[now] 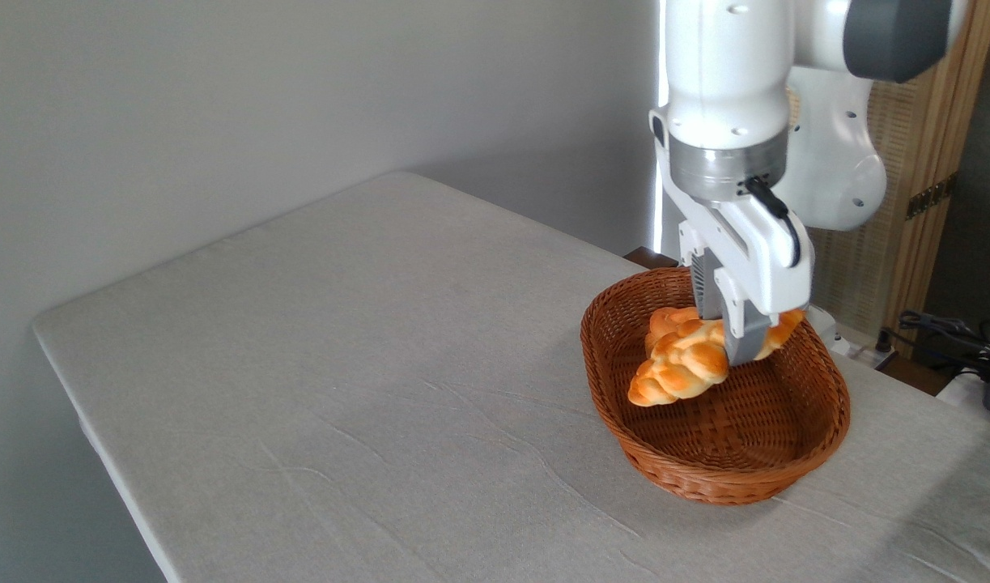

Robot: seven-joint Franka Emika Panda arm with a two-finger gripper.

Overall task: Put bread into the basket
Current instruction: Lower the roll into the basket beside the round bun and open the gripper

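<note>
Wrinkled grey table (pixel 341 389) fronts the basket (pixel 709 478), over whose hollow the gripper (pixel 733 336) is opening its jaws across the bread (pixel 681 364), tilted, pointed end low, seemingly for a short drop.

The arm (pixel 725 73) is white, smooth and round, like a fat tube. Small round screw holes dot its shell. Under the white tube sits a shiny silver ring (pixel 725 166). A dark grey cap (pixel 895 32) covers the joint to the right of the tube, up by the top edge. A short black cable (pixel 778 210) plugs in just below the ring and curves down the side. Below the ring comes a white boxy hand part (pixel 754 255) with flat sides. Two grey fingers (pixel 744 340) stick out of its bottom end. Behind the ring, another rounded white arm part (pixel 834 162) shows small holes too.
</note>
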